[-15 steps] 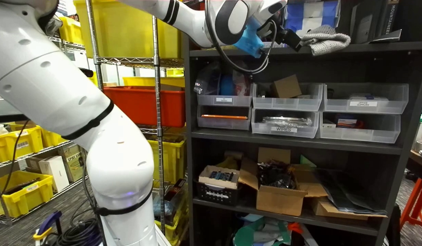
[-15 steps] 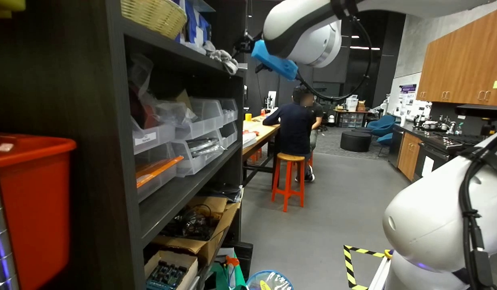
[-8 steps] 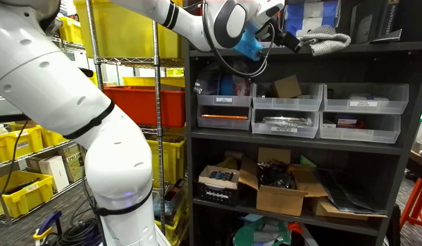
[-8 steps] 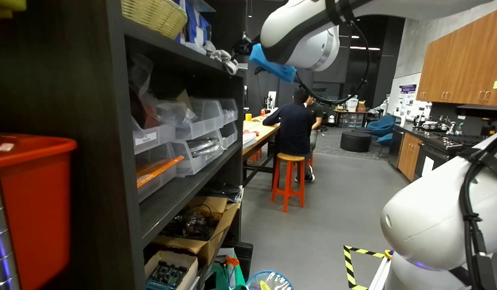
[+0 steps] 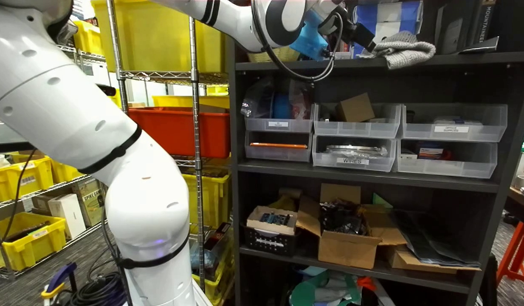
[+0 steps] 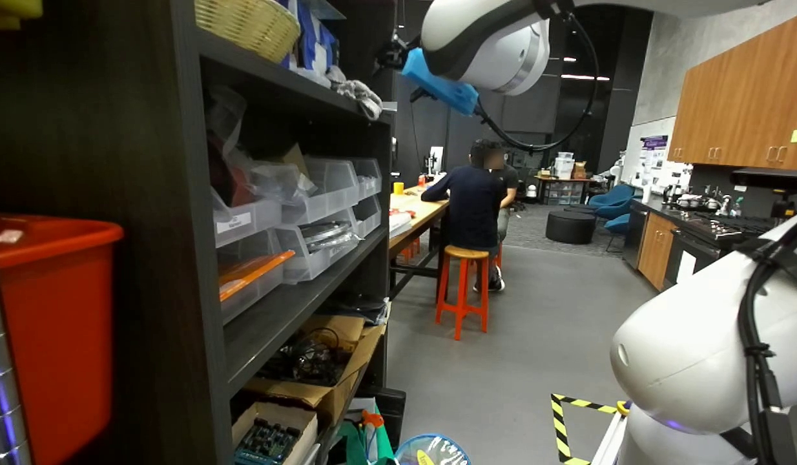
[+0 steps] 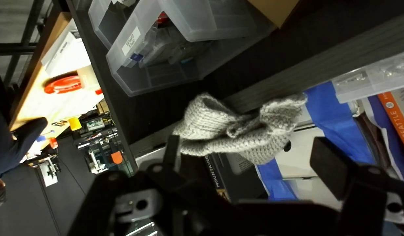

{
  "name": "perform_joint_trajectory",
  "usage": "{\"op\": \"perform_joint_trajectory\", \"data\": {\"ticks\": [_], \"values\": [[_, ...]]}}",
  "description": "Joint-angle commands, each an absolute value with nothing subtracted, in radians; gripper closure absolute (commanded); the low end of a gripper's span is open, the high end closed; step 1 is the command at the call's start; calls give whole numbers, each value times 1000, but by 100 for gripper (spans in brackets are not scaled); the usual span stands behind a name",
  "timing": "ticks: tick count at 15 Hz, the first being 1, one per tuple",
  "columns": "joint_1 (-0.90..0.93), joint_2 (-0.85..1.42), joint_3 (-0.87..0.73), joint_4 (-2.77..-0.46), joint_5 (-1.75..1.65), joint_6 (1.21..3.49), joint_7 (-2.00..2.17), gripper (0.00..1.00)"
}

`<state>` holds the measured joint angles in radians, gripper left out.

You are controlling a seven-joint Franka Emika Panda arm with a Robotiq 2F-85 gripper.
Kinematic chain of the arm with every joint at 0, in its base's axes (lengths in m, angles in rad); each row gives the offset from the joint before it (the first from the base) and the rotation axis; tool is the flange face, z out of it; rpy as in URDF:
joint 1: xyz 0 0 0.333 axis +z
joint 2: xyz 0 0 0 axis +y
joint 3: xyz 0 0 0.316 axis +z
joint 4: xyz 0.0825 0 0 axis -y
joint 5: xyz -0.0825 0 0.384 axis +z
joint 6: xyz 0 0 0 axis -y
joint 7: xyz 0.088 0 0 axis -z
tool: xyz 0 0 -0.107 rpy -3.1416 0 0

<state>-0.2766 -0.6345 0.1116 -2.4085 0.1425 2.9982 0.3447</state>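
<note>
Dark shelf (image 5: pixel 457 58); fingers (image 7: pixel 329 167) spread wide, near gray knitwear (image 7: pixel 244 141).

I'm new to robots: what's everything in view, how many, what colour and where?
knitted item: one, grey, overhanging the edge of the top shelf
striped package: one, blue and white, top shelf
wicker basket: one, pale yellow, top shelf
plastic bins: six, clear, second shelf
bin contents: many, mixed colours, partly hidden
open cardboard box: one, brown, third shelf
shelving unit: one, dark, around these
large tub: one, orange-red, on the wire racks
crates: several, yellow, wire racks
long table: one, pale wood, background
people: two, dark clothing, at the long table
wall cabinets: one row, brown, kitchen wall
robot arm: one, white, both exterior views
gripper: one, black, open, facing the knitted item
</note>
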Motion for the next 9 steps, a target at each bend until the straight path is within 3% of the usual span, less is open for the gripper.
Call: {"op": "perform_joint_trajectory", "data": {"ticks": [1, 6, 9], "values": [[-258, -654, 56, -2322, 119, 2794, 301, 0], [-205, -623, -21, -2150, 93, 2418, 217, 0], [-184, -623, -24, -2147, 109, 2453, 234, 0]]}}
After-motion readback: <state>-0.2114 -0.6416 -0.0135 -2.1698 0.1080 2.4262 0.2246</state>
